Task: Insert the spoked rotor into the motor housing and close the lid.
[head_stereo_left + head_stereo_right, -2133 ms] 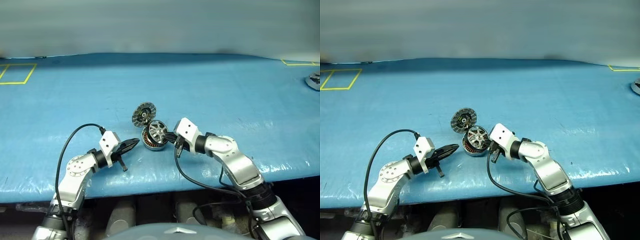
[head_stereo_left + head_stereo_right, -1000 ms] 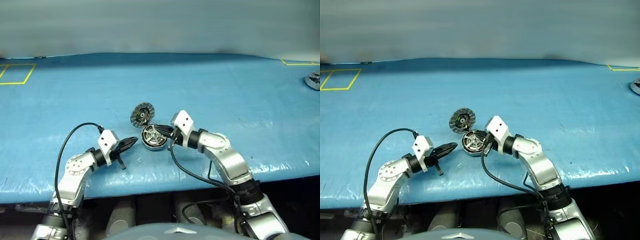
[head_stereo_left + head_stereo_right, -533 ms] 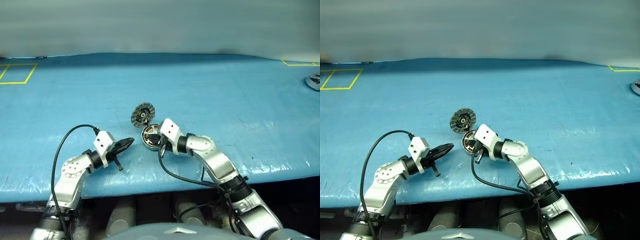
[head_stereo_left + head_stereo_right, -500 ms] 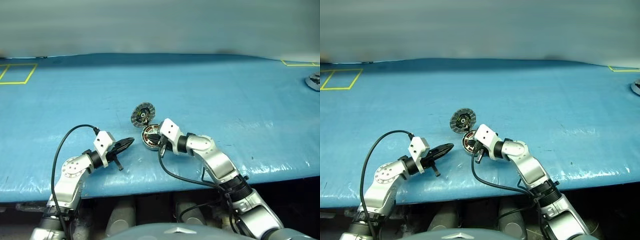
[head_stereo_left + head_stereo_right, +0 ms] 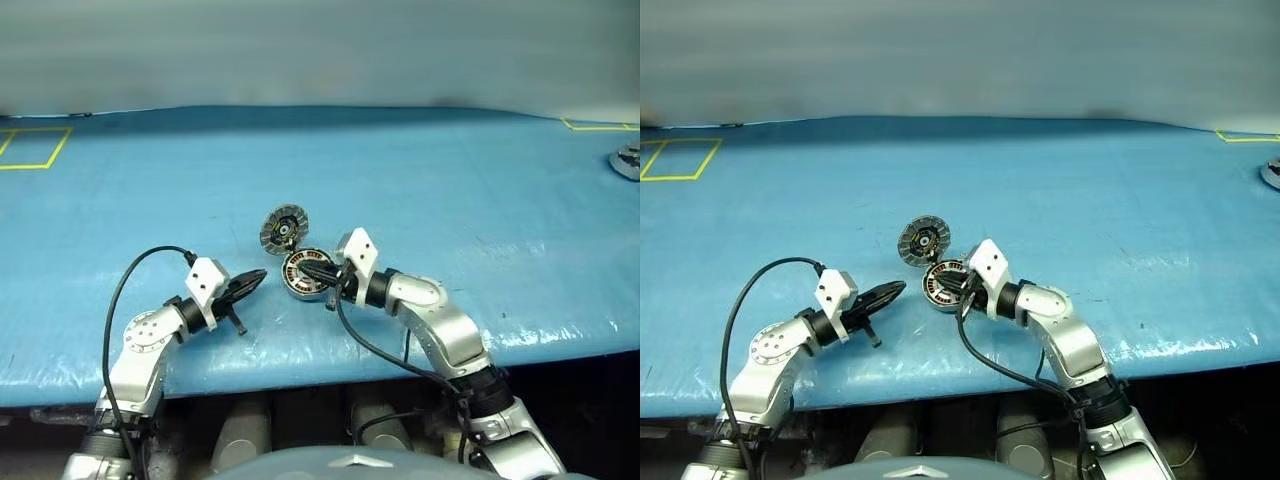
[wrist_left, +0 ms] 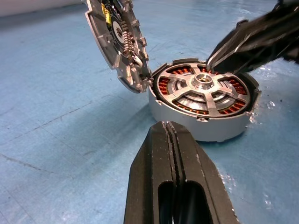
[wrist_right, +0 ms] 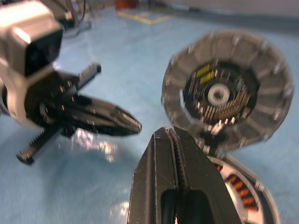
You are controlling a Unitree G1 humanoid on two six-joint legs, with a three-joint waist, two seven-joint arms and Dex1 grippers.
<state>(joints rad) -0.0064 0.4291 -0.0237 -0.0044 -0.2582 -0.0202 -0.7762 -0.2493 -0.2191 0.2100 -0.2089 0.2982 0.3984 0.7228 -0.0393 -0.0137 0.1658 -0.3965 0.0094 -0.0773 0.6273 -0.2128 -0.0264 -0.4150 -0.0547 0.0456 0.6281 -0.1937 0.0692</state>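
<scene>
A: Where is the spoked rotor?

B: I see it seated in the motor housing at mid tabletop; the lid stands open behind.

A: Grippers?

B: Right gripper pressed together above the rotor, I think to push it; left gripper also pressed together, waiting nearby.

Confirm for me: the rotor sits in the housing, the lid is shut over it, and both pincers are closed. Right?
Not quite. The lid stands open, tilted up on its hinge beside the housing, as the left wrist view shows. The rotor is seated, and both the left pincer and right pincer are closed.
</scene>
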